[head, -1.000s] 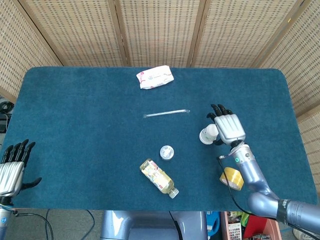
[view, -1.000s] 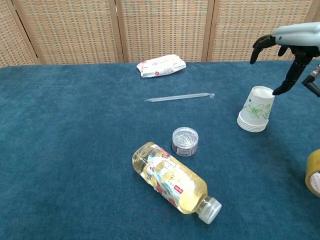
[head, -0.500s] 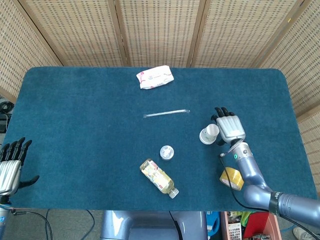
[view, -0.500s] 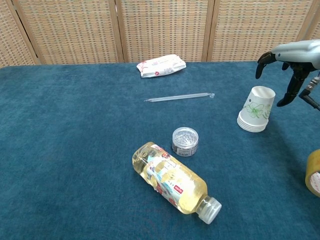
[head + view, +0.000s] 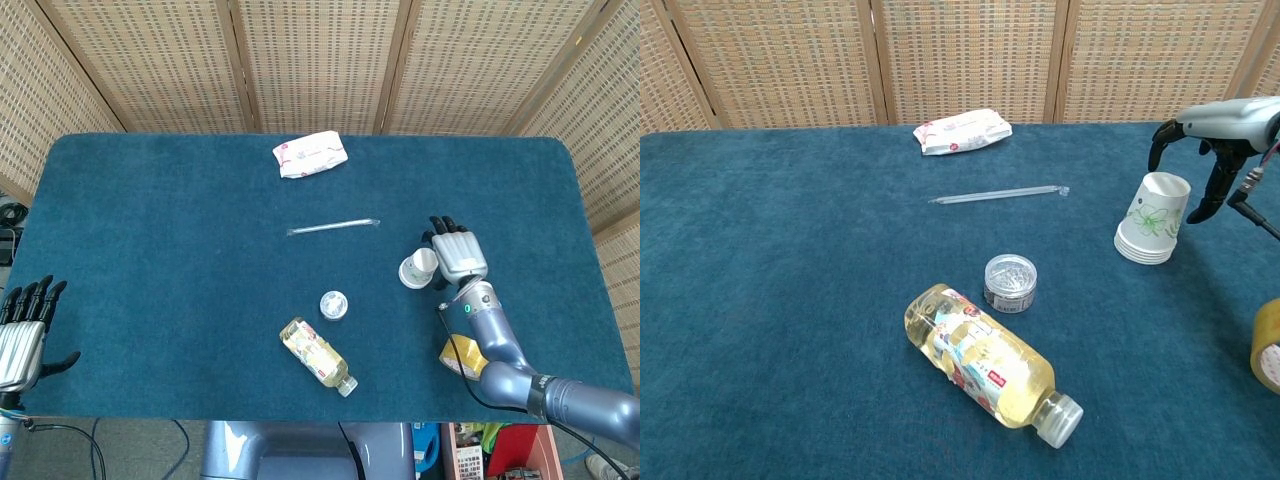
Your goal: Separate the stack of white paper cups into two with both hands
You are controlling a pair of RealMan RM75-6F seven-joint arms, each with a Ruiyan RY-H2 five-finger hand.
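Right hand [image 5: 1220, 130] has lowered; inverted white cups [image 5: 1152, 220] stay nested, green-printed.

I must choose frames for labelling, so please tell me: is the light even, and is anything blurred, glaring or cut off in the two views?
Head view: soft even light, faint shadows, all sharp; the left hand sits at the frame's corner. Chest view: sharp too, small highlights on the bottle; the right hand and the tape roll are cut by the right edge, beside the stack of cups.
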